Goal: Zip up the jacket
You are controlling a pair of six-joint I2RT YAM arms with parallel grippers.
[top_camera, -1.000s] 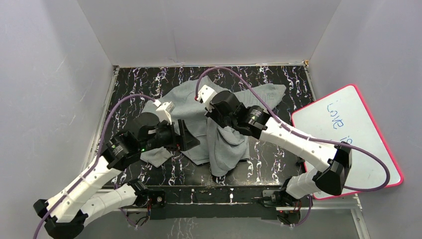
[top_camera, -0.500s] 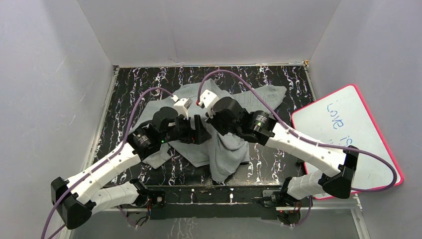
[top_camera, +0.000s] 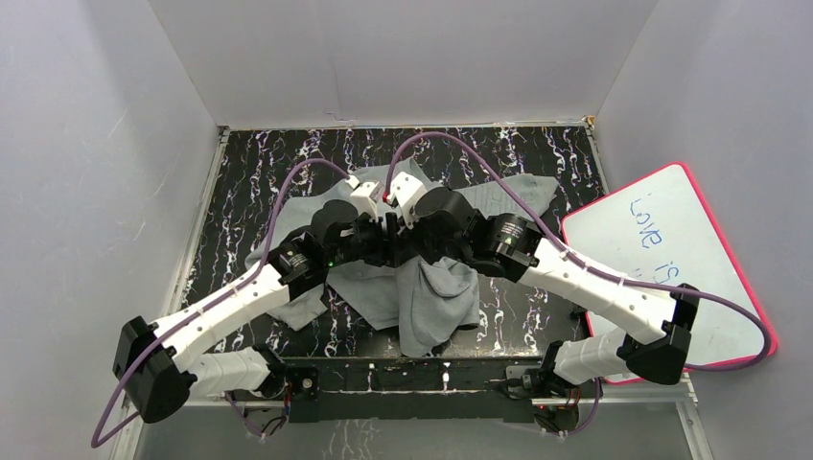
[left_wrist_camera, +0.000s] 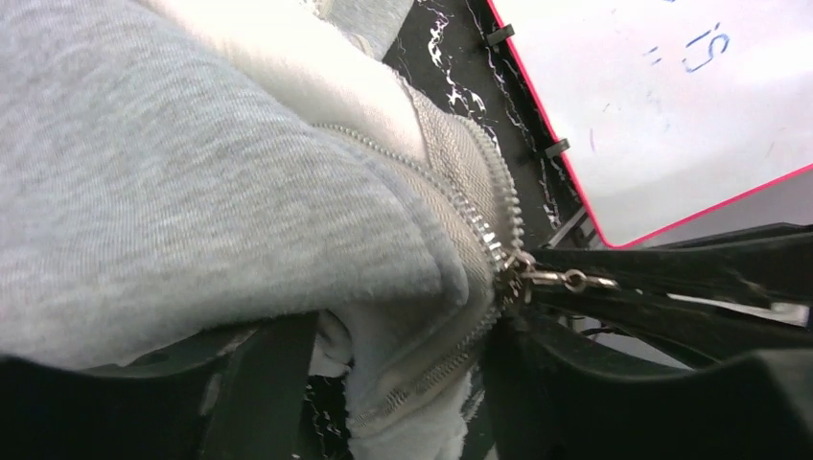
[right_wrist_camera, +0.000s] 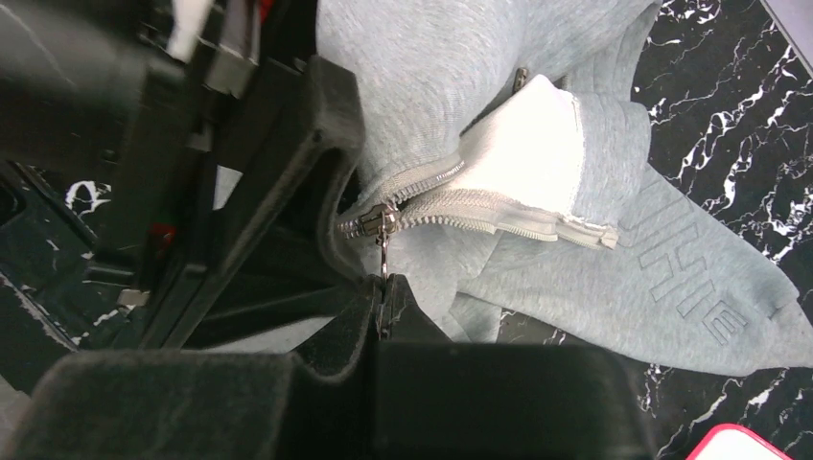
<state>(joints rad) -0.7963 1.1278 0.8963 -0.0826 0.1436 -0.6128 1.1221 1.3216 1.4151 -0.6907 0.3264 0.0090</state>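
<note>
The light grey jacket (top_camera: 436, 287) lies crumpled on the black marbled table (top_camera: 268, 163), its front bunched up between both grippers. My right gripper (top_camera: 405, 241) is shut on the metal zipper pull (right_wrist_camera: 384, 251), with the slider (right_wrist_camera: 377, 222) just above its fingertips (right_wrist_camera: 403, 292). The white lining (right_wrist_camera: 527, 144) shows beside the zipper teeth. My left gripper (top_camera: 377, 244) is open, its jaws either side of the jacket edge (left_wrist_camera: 422, 316) just below the slider. The pull (left_wrist_camera: 566, 280) shows in the left wrist view, pinched by the right fingers. Raised lettering (right_wrist_camera: 690, 278) marks a sleeve.
A white board with a red rim (top_camera: 671, 259) leans at the table's right edge and also shows in the left wrist view (left_wrist_camera: 652, 96). Grey walls enclose the table on three sides. Purple cables (top_camera: 451, 144) arch over both arms.
My left arm has swung right and forward until its open jaws meet the right gripper at the zipper. The right gripper has kept hold of the pull and shifted slightly.
</note>
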